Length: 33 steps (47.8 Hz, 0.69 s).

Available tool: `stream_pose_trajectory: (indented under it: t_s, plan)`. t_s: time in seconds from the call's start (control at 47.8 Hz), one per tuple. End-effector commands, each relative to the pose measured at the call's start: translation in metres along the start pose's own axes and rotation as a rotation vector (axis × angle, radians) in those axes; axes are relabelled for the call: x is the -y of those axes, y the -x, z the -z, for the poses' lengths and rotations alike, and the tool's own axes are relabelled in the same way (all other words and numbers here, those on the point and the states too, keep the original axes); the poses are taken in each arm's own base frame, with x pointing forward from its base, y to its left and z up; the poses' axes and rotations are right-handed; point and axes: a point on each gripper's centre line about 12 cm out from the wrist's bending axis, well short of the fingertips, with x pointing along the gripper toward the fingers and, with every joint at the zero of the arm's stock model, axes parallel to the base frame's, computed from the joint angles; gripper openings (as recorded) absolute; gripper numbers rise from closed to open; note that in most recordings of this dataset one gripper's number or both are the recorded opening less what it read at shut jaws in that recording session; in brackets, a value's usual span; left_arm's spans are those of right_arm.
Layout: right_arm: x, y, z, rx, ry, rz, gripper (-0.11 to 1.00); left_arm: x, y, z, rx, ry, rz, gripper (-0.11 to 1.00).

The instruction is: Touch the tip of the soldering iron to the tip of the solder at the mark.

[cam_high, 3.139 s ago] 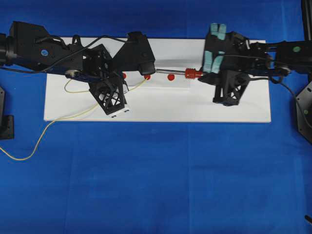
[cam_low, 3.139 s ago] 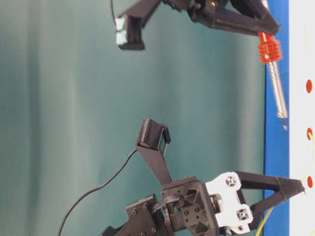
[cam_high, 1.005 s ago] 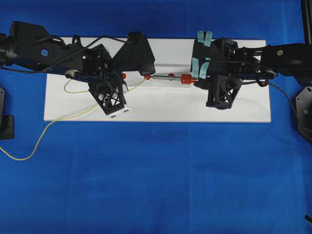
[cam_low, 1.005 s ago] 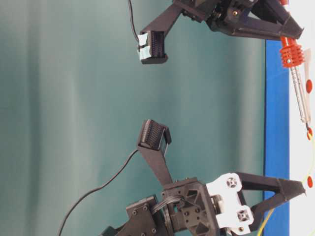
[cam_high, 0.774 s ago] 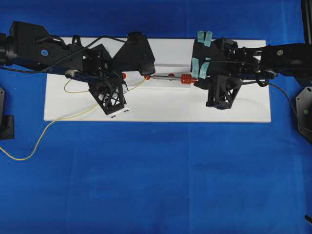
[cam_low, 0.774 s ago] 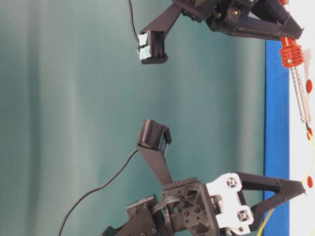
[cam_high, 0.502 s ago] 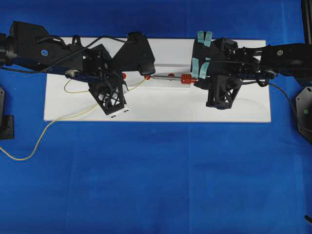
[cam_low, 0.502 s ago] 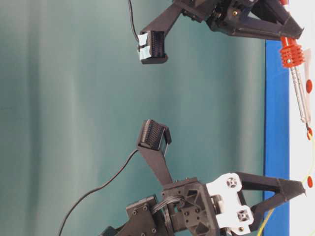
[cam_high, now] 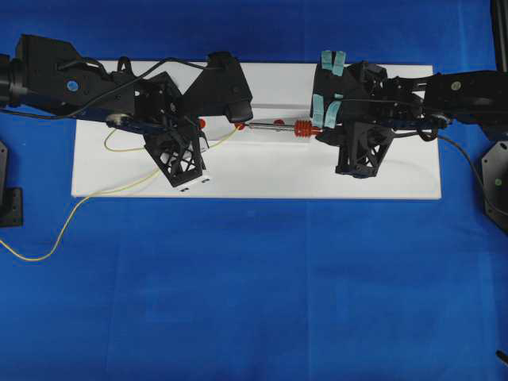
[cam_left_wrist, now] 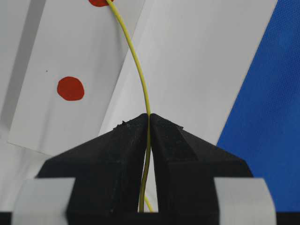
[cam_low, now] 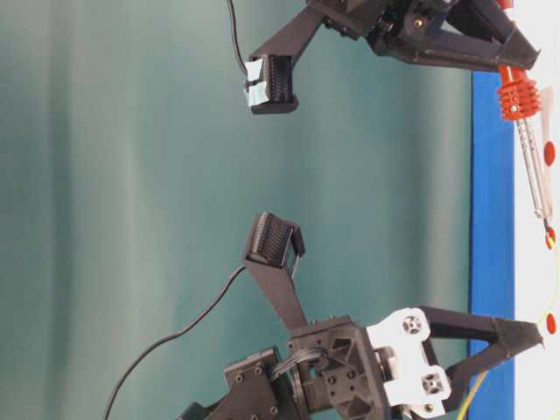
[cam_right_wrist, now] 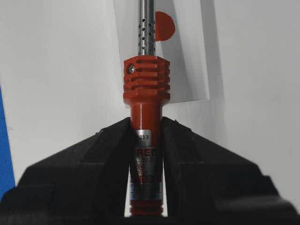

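- The soldering iron [cam_high: 282,127] lies level just right of the frame's centre in the overhead view, over the white board [cam_high: 262,171] on the blue table [cam_high: 262,286]. Its silver shaft points left and its orange ribbed collar [cam_right_wrist: 146,78] sits just ahead of the right pincer [cam_right_wrist: 146,140].
- The right pincer is closed tight on the orange handle just behind the collar. That looks like a sound place to hold: the handle is rigid and thick enough to clamp, though smooth, so it could twist if pushed sideways. The iron seems light, and its black cord may tug a little.
- The solder [cam_left_wrist: 136,65] is a thin yellow wire, soft and springy by the look of it. It will likely bend at the lightest push, so contact should be gentle.
- The left pincer [cam_left_wrist: 149,123] is closed on the wire a short way back from its end. The free length arches to the top of the left wrist view and reaches a red mark [cam_left_wrist: 99,2].
- In the table-level view the iron's tip [cam_low: 549,229] sits at the wire's end by a red mark at the right edge. I judge them touching or nearly so, but cannot tell for certain.
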Motion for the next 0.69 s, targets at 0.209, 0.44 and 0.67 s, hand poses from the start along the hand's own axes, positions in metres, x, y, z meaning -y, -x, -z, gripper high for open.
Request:
stream_pose_trajectory:
  t_s: [0.209, 0.44, 0.67]
  plan:
    - [-0.002, 0.005, -0.012, 0.036, 0.001, -0.005, 0.06, 0.001, 0.008, -0.006, 0.029, -0.006, 0.006, 0.03]
    - [-0.002, 0.004, -0.012, 0.035, 0.0, -0.004, 0.06, 0.001, 0.028, -0.006, 0.072, -0.011, 0.016, 0.03]
    - [-0.002, 0.004, -0.012, 0.035, 0.003, -0.003, 0.06, -0.002, 0.052, 0.006, 0.107, -0.001, 0.026, 0.03]
